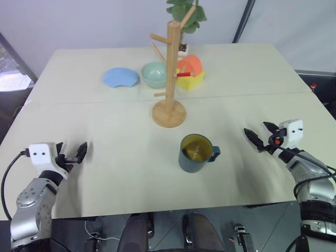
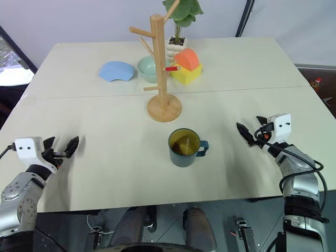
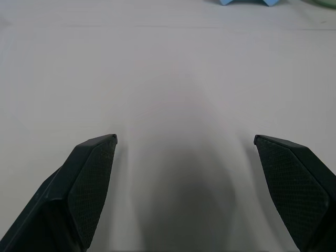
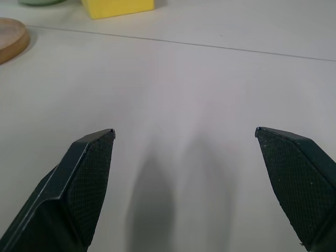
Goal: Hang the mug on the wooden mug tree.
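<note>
The dark teal mug stands upright near the table's front middle, its yellowish inside showing and its handle pointing toward my right side. Behind it rises the wooden mug tree, a tall light pole with angled pegs on a round base. My left gripper hovers low over the table at the front left, open and empty, well apart from the mug. At the front right my right gripper is also open with nothing between its fingers, a short way right of the mug's handle.
Behind the tree sit a pale green bowl, a blue plate-like piece and a yellow block with an orange top. A potted plant stands at the far edge. A seam crosses the table.
</note>
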### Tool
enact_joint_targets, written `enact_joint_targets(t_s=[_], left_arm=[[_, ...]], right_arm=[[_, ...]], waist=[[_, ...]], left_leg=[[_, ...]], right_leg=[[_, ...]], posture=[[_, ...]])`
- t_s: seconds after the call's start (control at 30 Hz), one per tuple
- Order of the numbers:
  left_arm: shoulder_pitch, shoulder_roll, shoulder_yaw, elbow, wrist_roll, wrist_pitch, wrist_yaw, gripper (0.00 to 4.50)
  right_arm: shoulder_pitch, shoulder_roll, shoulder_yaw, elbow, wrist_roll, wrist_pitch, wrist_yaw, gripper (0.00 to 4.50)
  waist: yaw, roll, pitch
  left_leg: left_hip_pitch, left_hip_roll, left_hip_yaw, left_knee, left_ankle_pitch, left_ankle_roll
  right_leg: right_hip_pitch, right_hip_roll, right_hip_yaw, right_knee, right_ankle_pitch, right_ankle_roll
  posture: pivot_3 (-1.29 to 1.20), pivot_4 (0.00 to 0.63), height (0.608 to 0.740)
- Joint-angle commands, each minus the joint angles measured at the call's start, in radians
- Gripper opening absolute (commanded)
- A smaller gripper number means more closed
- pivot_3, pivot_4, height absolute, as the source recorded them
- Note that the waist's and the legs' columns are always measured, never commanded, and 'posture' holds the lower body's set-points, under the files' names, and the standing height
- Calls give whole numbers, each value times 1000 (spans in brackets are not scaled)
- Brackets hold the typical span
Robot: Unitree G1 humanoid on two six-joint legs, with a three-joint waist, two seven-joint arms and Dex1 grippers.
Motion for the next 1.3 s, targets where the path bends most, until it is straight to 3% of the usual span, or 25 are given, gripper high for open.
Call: enact_joint_targets(t_s=[0.03, 0.43, 0.73, 0.87, 1.3], left_arm=[[-11, 2, 23, -11, -14, -6, 5, 4500], [-79, 7, -109, 4, 9, -76, -137, 4500], [-155, 104, -395, -41, 9, -89, -501, 4500], [-173, 130, -459, -82, -20, -67, -608, 4500], [-159, 183, -518, -229, -59, -11, -699, 4500]], right_arm=[[-16, -5, -10, -11, 0, -10, -5, 4436], [69, -21, -46, -143, 29, 7, -21, 4436], [516, -5, -39, -649, 85, 60, 59, 4436], [617, 31, 3, -755, 81, 75, 44, 4436], [484, 143, 172, -726, -13, 74, -84, 4436]], waist=[[1, 0, 0], [6, 0, 0], [2, 0, -1], [-4, 0, -2], [-1, 0, -2]], left_leg=[[0, 0, 0, 0, 0, 0], [0, 0, 1, 0, 0, 0], [0, 0, 2, 1, -1, 2], [4, 2, 3, 1, -1, 2], [5, 10, 9, 0, -1, 1]], right_leg=[[0, 0, 0, 0, 0, 0], [0, 0, 0, 0, 0, 0], [1, 0, -1, 0, 0, 1], [4, 0, -1, 0, 0, 1], [-4, -1, -3, -3, 5, -5]], posture=[[0, 150, 740], [0, 150, 740], [0, 150, 740], [0, 150, 740], [0, 150, 740]])
